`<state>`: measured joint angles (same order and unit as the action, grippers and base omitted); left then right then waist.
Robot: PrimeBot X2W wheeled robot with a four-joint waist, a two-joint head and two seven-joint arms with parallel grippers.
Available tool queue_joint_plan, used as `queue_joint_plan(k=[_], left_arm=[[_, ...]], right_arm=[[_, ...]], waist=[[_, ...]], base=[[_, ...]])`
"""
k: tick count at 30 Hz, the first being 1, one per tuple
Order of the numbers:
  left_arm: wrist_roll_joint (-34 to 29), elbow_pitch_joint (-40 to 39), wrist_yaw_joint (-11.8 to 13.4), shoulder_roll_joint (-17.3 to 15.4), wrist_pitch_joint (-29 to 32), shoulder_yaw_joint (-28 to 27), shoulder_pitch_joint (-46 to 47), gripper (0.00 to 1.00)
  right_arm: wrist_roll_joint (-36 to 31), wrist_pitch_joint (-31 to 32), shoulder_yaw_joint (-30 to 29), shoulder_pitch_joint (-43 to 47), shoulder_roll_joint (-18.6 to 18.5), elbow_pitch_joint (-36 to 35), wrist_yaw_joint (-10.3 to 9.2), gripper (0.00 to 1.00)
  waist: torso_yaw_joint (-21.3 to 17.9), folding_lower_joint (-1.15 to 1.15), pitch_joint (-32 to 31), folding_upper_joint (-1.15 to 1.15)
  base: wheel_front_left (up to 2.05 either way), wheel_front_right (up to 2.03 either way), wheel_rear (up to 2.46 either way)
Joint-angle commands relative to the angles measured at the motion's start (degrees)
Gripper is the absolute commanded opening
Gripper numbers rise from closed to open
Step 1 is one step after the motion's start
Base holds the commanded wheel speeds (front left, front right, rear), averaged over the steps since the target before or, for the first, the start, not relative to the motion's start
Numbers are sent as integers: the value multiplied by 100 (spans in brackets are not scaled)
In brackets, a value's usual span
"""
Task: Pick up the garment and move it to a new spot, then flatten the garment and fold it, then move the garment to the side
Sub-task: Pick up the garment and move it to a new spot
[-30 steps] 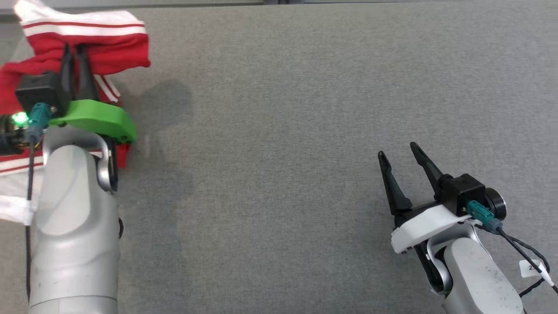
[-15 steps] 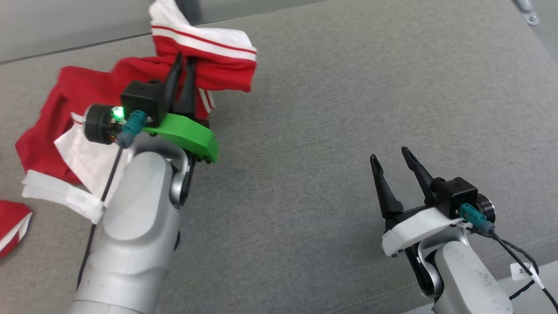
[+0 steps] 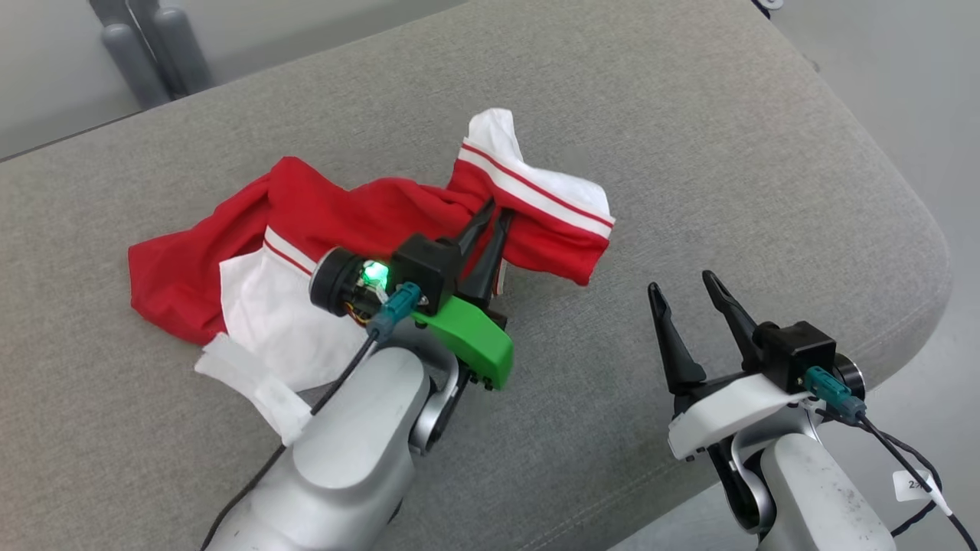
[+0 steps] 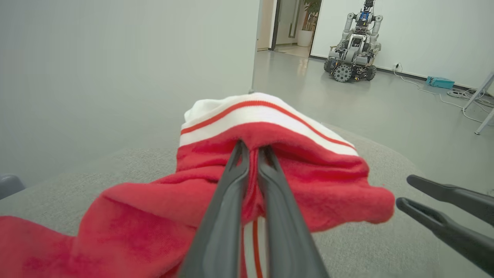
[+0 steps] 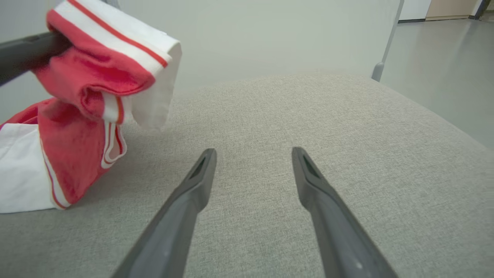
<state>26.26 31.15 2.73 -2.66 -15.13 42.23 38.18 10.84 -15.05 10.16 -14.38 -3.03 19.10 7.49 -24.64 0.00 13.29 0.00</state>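
The likeliest failure was a slip. The left gripper [image 3: 499,210] was clamped on only a thin fold of the garment [image 3: 344,214], just behind its striped white hem. Most of the cloth trailed back past the gripper's wrist and lay bunched on the cushion [image 3: 689,138]. If the arm carried on, I judge that the drag of that trailing part over the rough weave could pull the fold out from between the fingers. The cloth was also twisted at the pinch, so it could come down rumpled and be harder to flatten. The loose hem drooped over and beyond the fingertips on the side facing the right gripper [image 3: 680,283], where it could snag on those fingers. The cushion's rounded corner lay not far off on that same side, so cloth set down there could hang over the edge.

The left forearm reached forward with the fingers raised off the cushion and pointing up and away, the pinched fold lifted clear. The right gripper hovered beside it over bare cushion, jaws wide apart and holding nothing, its fingers aimed roughly the same way.
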Motion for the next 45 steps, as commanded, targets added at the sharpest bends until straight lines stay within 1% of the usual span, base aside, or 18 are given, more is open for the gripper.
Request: queue_joint_plan(k=[1, 2, 3, 5, 7, 11, 14, 18, 25, 31, 38, 43, 45], left_arm=[[77, -10, 93, -41, -4, 69, -81, 33], [101, -1, 151, -41, -4, 110, -110, 80], [83, 26, 204, -41, -4, 148, -134, 100], [74, 70, 285, -45, -3, 128, -178, 100], [100, 79, 382, -44, -3, -4, -231, 100], [-193, 100, 523, -39, -2, -362, -396, 100], [-456, -15, 606, -44, -1, -792, -621, 100], [-766, -337, 706, -81, -1, -1514, -1161, 100], [-1172, -782, 610, -76, -1, -2531, -2153, 100], [-1459, -1046, 490, -47, -1, -3138, -2784, 100], [-1595, -1291, 412, -31, -1, -3553, -3425, 100], [-1517, -1485, 414, -29, -1, -3620, -3767, 100], [-1484, -1523, 451, -29, -1, -3603, -3825, 100]], right_arm=[[13, -19, -13, 52, 7, 6, 0, 100], [10, -19, -24, 62, 9, 2, 0, 100], [4, -19, -43, 78, 10, -6, 0, 100], [-9, -19, -76, 92, 11, -34, 0, 100], [-29, -19, -97, 120, 11, -45, 0, 100], [-26, -19, -114, 146, 8, -87, 0, 100], [-50, -19, -116, 184, 7, -99, 0, 100], [-106, -19, -136, 267, 8, -106, 0, 100], [-177, -18, -174, 429, -7, -52, 0, 100], [-220, -18, -203, 558, -6, -2, 0, 100], [-252, -19, -281, 685, -19, 57, 0, 100], [-253, -19, -332, 770, -49, 57, 0, 100], [-252, -19, -393, 805, -52, 65, 0, 100]], waist=[[-66, 0, -51, 0], [-54, 0, -61, 0], [-27, 0, -71, 0], [54, 0, -81, 0], [150, 0, -104, 0], [358, 0, -167, 0], [535, 0, -253, 0], [787, 0, -409, 0], [1211, 0, -675, 0], [1447, 0, -856, 0], [1633, 0, -1045, 0], [1729, 0, -1099, 0], [1773, 0, -1081, 0]], base=[[0, 0, 0], [0, 0, 0], [0, 0, 0], [0, 0, 0], [0, 0, 0], [0, 0, 0], [0, 0, 0], [0, 0, 0], [0, 0, 0], [0, 0, 0], [0, 0, 0], [0, 0, 0], [0, 0, 0]])
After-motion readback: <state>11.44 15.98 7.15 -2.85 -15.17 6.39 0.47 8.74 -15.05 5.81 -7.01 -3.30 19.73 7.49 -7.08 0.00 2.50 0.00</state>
